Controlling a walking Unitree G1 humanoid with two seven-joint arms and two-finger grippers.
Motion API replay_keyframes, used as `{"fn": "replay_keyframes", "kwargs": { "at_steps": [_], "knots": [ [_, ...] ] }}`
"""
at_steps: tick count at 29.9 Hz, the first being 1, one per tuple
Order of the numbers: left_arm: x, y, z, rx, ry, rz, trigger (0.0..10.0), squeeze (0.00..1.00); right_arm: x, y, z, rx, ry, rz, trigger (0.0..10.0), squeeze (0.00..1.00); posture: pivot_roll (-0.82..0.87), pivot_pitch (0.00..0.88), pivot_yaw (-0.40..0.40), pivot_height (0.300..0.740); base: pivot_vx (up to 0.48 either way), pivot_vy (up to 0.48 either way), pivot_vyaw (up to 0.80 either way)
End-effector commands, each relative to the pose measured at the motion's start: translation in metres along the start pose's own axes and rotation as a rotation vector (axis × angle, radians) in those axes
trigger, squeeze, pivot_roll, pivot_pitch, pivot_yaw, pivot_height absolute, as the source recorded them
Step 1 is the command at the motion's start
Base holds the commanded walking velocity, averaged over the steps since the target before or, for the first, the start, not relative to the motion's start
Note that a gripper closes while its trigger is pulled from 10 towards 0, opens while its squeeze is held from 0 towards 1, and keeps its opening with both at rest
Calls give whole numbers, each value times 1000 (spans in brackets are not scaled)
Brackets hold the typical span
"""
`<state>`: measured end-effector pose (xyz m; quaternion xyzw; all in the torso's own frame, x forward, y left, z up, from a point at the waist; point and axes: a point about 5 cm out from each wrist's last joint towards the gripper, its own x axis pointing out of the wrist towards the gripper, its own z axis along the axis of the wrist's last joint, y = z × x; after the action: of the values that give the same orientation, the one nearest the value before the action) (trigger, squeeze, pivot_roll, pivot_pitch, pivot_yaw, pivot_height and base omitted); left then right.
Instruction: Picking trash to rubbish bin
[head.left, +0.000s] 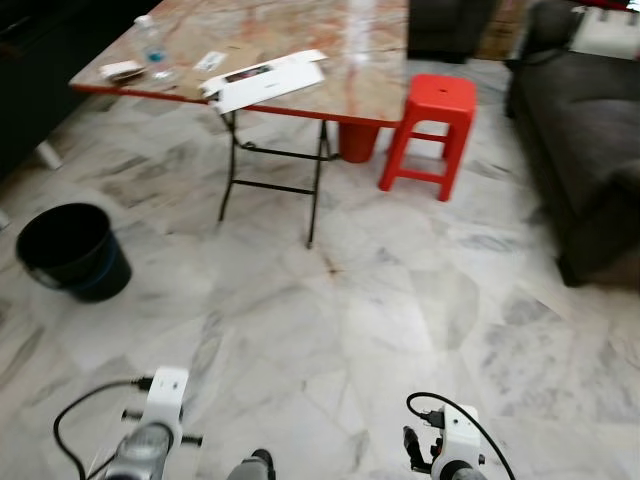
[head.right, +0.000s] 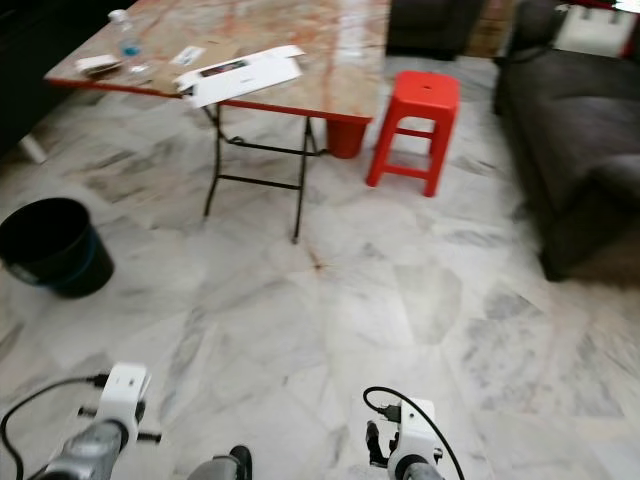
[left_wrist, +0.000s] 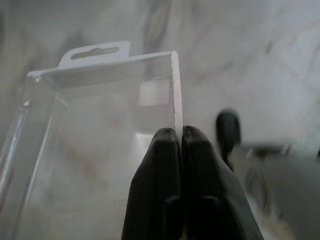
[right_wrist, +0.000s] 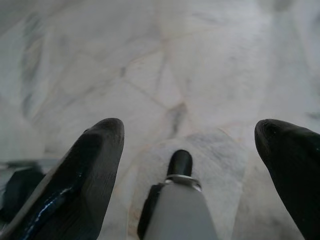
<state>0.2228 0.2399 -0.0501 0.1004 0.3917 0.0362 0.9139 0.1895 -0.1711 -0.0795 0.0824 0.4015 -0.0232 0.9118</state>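
In the left wrist view my left gripper (left_wrist: 181, 137) is shut on the edge of a clear plastic blister package (left_wrist: 95, 135) with a white hang tab, held above the marble floor. A black rubbish bin (head.left: 72, 250) stands on the floor at the left, beyond my left arm (head.left: 150, 430). More litter lies on the folding table (head.left: 360, 70): a plastic bottle (head.left: 152, 48), a flat white box (head.left: 265, 82) and small wrappers (head.left: 122, 70). My right gripper (right_wrist: 190, 145) is open over bare floor, nothing between its fingers.
A red plastic stool (head.left: 430, 130) stands to the right of the table, a red bucket (head.left: 357, 140) under the table's edge. A dark sofa (head.left: 585, 140) fills the right side. Dark furniture lines the far left. Open marble floor (head.left: 340, 310) lies between me and the bin.
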Motion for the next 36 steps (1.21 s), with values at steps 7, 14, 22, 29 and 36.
{"fn": "replay_keyframes", "kwargs": {
  "at_steps": [7,14,22,29,36],
  "knots": [
    [-1,4,-4,-37,5,14,10000,0,-1,-7,-2,8,16,-29,10000,0,151,131,-26,740,0,0,796],
    [-2,4,-7,-31,17,14,10000,0,-1,-6,-3,10,20,-29,10000,0,151,123,-24,740,0,0,800],
    [-3,4,-11,-27,29,13,10000,0,-1,-5,-4,10,23,-25,10000,0,155,120,-26,740,0,0,800],
    [-3,3,-10,-35,23,12,10000,0,-1,-4,-4,10,21,-20,10000,0,154,118,-26,740,0,0,571],
    [-2,0,-8,-28,13,-1,10000,0,0,-1,-1,34,8,-3,10000,0,152,124,-29,740,85,0,0]
  ]
}}
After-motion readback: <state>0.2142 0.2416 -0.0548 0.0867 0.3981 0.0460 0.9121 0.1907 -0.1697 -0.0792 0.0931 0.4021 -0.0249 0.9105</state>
